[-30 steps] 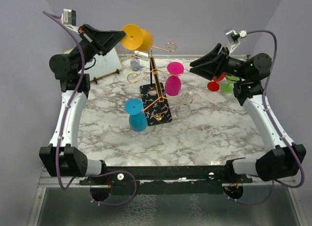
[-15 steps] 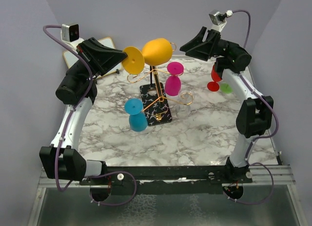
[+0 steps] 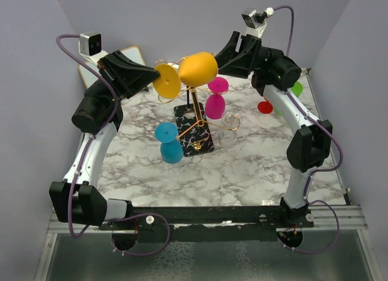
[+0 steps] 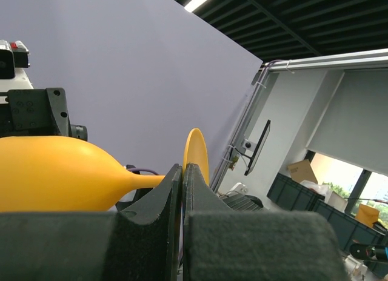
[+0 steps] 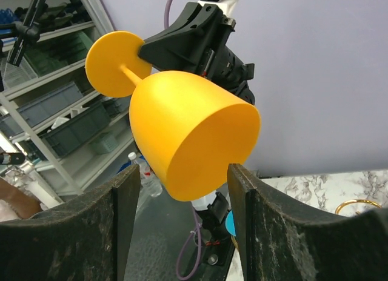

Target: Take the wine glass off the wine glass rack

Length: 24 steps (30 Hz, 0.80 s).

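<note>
The left gripper (image 4: 182, 172) is pressed together on the round foot of the opaque yellow wine glass (image 3: 197, 69), pinching it by the edge. The glass lies on its side in the air, above the top of the thin gold wire rack (image 3: 193, 104), which stands on the marble-patterned table (image 3: 242, 166). The right gripper (image 5: 183, 172) is spread wide, one finger on either side of the bowl's rim; contact cannot be told.

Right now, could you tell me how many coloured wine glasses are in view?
5. Yellow glass in the left gripper; magenta glass and blue glass on the rack; red glass and green glass at far right, green partly behind the right arm. Others may be hidden.
</note>
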Each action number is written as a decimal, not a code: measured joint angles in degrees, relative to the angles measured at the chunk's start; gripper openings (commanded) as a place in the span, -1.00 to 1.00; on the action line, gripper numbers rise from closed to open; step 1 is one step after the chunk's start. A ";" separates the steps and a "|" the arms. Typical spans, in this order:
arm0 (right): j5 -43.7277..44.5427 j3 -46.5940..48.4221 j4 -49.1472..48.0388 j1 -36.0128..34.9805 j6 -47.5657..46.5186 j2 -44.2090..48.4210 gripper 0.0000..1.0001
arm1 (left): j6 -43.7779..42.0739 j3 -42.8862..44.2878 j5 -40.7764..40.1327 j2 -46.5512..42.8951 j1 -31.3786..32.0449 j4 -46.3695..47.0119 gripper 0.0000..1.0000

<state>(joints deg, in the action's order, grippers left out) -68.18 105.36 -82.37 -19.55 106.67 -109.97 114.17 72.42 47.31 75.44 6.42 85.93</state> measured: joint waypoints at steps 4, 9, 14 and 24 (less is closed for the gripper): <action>0.15 -1.20 0.00 -1.40 -0.50 0.39 0.13 | 0.00 -0.48 -0.02 0.00 0.04 0.22 -1.00; 0.20 -2.60 0.00 -3.06 -1.11 1.36 -0.25 | -0.02 -1.22 -0.02 0.00 0.15 0.39 -1.00; 0.50 -3.87 -0.02 -4.04 -1.66 3.52 -0.96 | 0.17 -1.73 -0.28 0.00 0.42 0.81 -1.00; 1.18 -8.92 -0.20 -4.33 -2.73 10.45 -0.96 | -1.53 -5.20 -1.77 -0.13 0.39 -0.22 0.30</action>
<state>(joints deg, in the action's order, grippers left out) -67.00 96.44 -82.56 -23.88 103.94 -99.53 112.64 67.22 45.54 75.31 6.81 85.71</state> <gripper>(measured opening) 0.054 0.534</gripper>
